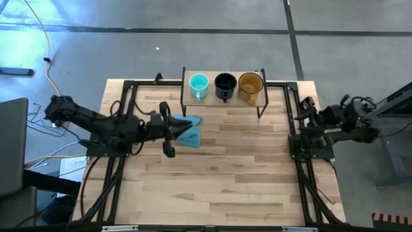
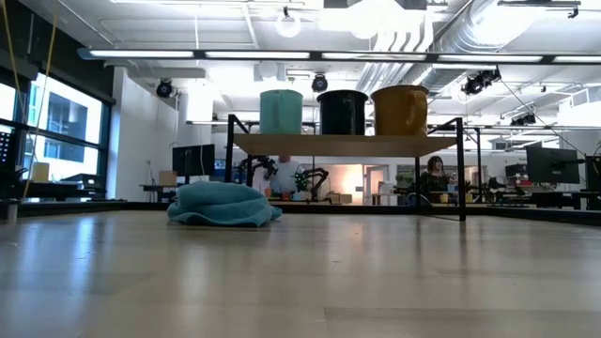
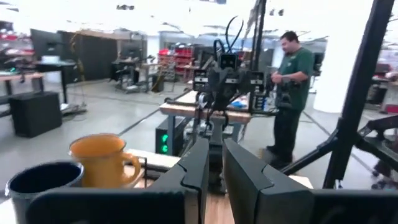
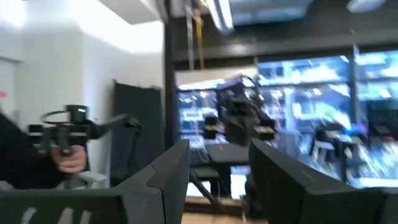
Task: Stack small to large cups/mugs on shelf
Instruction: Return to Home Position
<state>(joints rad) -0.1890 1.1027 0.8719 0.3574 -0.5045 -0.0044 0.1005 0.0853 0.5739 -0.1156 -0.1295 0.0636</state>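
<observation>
the shelf stands at the far edge of the wooden table, midway along it. you see three mugs upright on its board in one row, side by side and not nested. in the high view the order runs from the left arm's side to the right arm's side: turquoise mug, black mug, amber mug. the low view confirms the row. a clear gap separates the turquoise mug from the black mug, while the black and amber mugs stand just beside each other.

the left gripper hangs over the table in front of the shelf, on the turquoise mug's side. it sits above part of a crumpled teal cloth that lies on the tabletop. in the left wrist view its two fingers stand close, with a narrow gap between them. nothing is held. past them you see the amber mug, the black mug and, farther off, the right arm.

the right gripper rests at the table's right edge, its arm folded back over the frame, well apart from the shelf. in the right wrist view its fingers stand clearly apart and hold nothing.

a person in a green shirt stands in the room beyond the table.
</observation>
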